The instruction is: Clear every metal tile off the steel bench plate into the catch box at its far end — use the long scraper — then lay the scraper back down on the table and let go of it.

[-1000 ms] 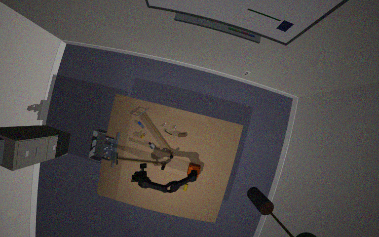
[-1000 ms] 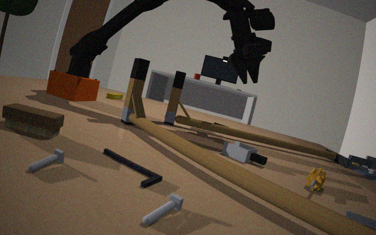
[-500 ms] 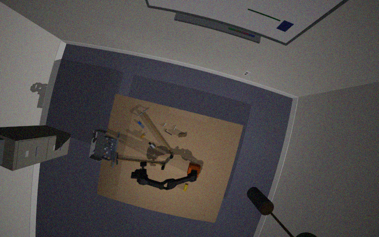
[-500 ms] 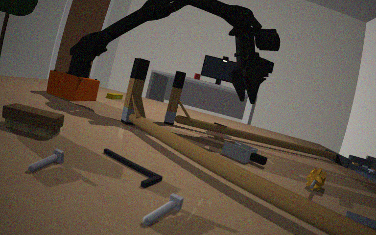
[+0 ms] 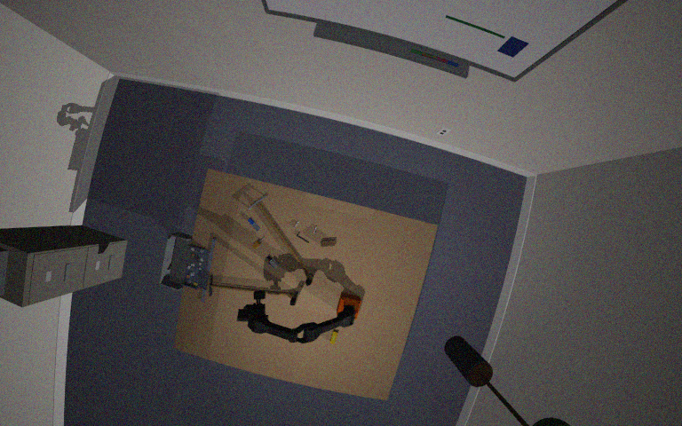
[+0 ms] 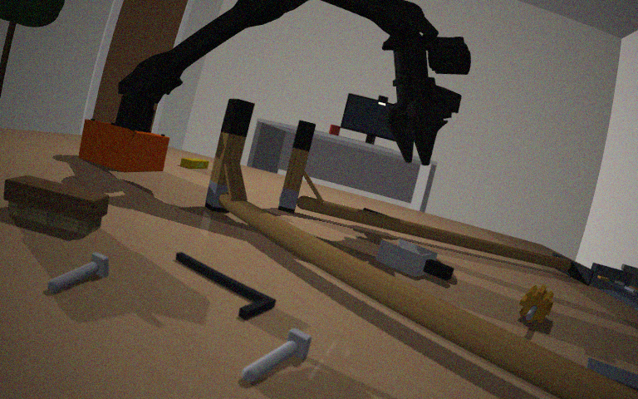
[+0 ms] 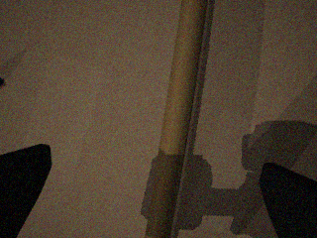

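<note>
My gripper [image 6: 417,161] [image 7: 156,159] is open and empty. It points down, above a long wooden handle [image 5: 241,286] [image 6: 423,229] [image 7: 184,84], which runs between the fingers in the wrist view. This handle has an upright black-capped grip [image 6: 298,162] at one end and reaches the steel bench plate [image 5: 206,252] at the other. A second long-handled tool [image 5: 276,231] [image 6: 376,278] lies beside it, with a wide pale head. Several small metal tiles [image 5: 200,266] lie on the plate. The catch box [image 5: 173,253] is at its far left; its inside is unclear.
A grey block with a black end [image 5: 271,261] [image 6: 402,257], a yellow gear [image 5: 257,242] [image 6: 536,303], a blue block [image 5: 253,223], a black hex key [image 5: 302,237] [image 6: 218,278], bolts [image 6: 272,361] and a brown block [image 5: 328,241] [image 6: 55,204] lie around. A yellow block [image 5: 334,336] [image 6: 193,163] is near the arm's base.
</note>
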### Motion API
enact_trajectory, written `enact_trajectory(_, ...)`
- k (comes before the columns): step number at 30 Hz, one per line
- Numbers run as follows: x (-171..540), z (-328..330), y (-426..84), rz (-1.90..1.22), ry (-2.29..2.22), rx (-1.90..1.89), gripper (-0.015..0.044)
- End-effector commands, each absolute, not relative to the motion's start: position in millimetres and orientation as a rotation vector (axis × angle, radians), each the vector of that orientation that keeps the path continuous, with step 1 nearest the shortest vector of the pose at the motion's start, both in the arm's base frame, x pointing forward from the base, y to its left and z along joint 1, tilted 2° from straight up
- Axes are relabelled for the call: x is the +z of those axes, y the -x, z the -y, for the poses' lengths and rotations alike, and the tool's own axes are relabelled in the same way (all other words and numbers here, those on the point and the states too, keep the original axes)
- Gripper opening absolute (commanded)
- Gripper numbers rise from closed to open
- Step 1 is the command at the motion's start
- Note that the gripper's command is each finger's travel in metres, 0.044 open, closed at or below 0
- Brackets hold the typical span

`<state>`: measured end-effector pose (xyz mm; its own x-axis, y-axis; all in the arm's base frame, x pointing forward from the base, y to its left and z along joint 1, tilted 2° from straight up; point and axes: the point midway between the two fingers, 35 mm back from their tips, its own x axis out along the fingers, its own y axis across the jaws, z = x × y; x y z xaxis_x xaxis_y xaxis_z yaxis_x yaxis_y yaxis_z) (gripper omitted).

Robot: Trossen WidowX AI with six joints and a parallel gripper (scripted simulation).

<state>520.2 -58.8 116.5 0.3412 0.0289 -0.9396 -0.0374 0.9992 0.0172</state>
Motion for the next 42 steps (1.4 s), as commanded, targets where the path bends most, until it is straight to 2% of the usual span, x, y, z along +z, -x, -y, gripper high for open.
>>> enact_trajectory(1,125.6,61.6,-513.0,-1.204,0.005,0.045,0.044)
enact_trajectory(42,175.4,77.7,-430.5,-1.071,-0.023,0.022,0.044)
